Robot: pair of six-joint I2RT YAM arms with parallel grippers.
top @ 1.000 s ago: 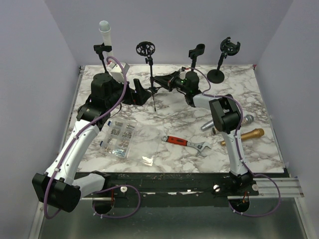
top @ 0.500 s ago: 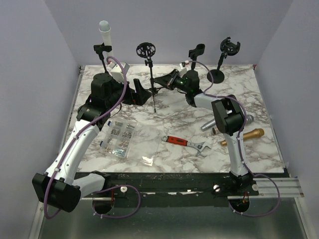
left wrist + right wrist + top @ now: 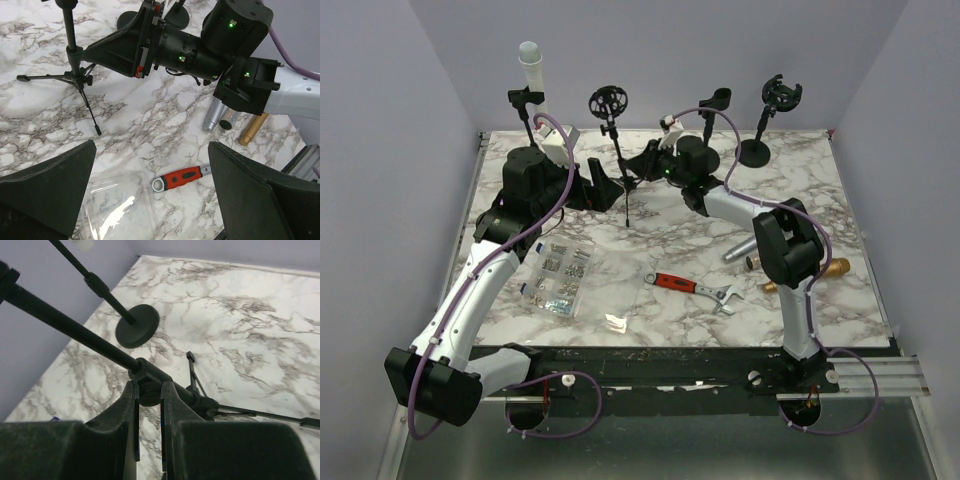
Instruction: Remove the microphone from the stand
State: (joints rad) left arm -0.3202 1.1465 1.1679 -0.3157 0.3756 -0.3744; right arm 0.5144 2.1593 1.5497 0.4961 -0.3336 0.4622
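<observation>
A black tripod stand (image 3: 620, 160) with an empty round shock mount (image 3: 608, 101) stands at the back middle, leaning a little. My right gripper (image 3: 638, 168) is shut on the knob of its pole; in the right wrist view the fingers (image 3: 149, 390) pinch that knob (image 3: 150, 396). My left gripper (image 3: 603, 190) is open and empty just left of the tripod's legs; its view shows the tripod (image 3: 75, 75). A white cylinder with a grey tip (image 3: 531, 66) sits in the clip of the back-left stand (image 3: 524, 101). A silver microphone (image 3: 744, 249) and a gold one (image 3: 812, 272) lie on the table.
Two more empty stands are at the back right, a clip stand (image 3: 713, 103) and a round-base stand (image 3: 753, 152). A red-handled wrench (image 3: 695, 287), an open box of screws (image 3: 560, 275) and its clear lid (image 3: 617, 321) lie on the marble top.
My right gripper has turned at the tripod stand, still shut on it. The stand's pole has tipped slightly left. The left arm has not moved.
</observation>
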